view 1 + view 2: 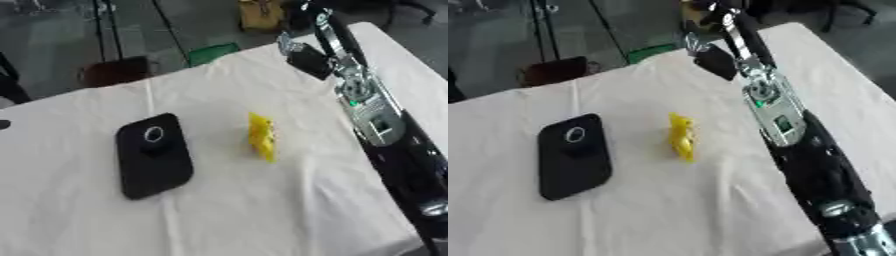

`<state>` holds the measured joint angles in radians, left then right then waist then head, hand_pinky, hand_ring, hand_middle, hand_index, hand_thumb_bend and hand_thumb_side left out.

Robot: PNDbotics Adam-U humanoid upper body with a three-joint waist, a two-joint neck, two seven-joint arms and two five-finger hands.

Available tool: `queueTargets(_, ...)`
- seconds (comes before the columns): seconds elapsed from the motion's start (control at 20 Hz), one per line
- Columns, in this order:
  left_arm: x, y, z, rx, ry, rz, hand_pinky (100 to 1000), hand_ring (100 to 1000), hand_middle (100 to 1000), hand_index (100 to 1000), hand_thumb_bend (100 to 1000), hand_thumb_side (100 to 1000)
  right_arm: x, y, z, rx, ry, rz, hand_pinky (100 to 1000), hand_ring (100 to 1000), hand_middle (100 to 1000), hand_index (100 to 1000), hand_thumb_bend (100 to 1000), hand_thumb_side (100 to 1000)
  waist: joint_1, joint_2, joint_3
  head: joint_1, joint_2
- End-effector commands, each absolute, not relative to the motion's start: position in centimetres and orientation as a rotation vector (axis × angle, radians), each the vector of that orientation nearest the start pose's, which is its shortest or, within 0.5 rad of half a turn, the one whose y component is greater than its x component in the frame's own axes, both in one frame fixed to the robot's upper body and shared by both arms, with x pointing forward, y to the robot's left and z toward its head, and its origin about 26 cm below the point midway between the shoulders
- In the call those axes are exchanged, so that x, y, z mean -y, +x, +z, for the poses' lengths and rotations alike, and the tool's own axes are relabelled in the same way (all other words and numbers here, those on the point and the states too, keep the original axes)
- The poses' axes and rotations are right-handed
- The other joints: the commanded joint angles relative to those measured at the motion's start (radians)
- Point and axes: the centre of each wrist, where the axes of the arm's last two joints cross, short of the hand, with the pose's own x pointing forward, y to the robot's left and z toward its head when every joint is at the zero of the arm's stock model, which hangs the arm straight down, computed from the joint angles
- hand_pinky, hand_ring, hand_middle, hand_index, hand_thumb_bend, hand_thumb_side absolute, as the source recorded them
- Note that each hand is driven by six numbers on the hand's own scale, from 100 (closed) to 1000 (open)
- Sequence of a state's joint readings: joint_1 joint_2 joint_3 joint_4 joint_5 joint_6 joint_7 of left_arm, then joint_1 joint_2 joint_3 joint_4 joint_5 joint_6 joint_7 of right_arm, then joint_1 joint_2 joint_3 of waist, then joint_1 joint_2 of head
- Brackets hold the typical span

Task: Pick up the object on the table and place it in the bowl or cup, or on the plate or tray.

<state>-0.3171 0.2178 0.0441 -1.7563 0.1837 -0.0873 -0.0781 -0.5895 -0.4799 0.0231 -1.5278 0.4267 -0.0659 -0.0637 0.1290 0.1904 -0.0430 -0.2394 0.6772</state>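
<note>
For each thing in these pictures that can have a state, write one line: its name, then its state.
yellow object: on the tablecloth, right of the tray, apart from it, not held.
black tray: flat on the tablecloth, with a small dark cup on it.
small dark cup: upright on the tray's far end.
right arm: stretched over the table's right side; its hand is near the table's far edge.

Small yellow object [262, 137] — crumpled-looking, longer than wide, lying free near the middle of the white-covered table [262, 210]. Just to its left, apart from it, a flat black tray [154, 156] with rounded corners — a small dark piece with a pale ring resting on its far half.
</note>
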Motion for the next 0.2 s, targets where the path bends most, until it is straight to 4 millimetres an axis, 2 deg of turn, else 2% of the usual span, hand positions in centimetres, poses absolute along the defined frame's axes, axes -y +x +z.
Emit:
queueTargets(0.05,-26.84,33.49,15.17,2.170,-0.090,-0.194,690,829,883,869,381,1000,30.41,38.51,22.64,2.139,-0.850,0.651,732,739,809,847,100,592,-0.005,-0.012,-0.001,0.002,-0.007)
queueTargets(0.2,-26.86,33.49,15.14,2.169,-0.090,-0.193,689,830,884,872,378,1000,30.72,38.40,22.58,2.135,-0.859,0.629,732,740,809,847,100,592,-0.004,-0.012,-0.002,0.004,-0.007)
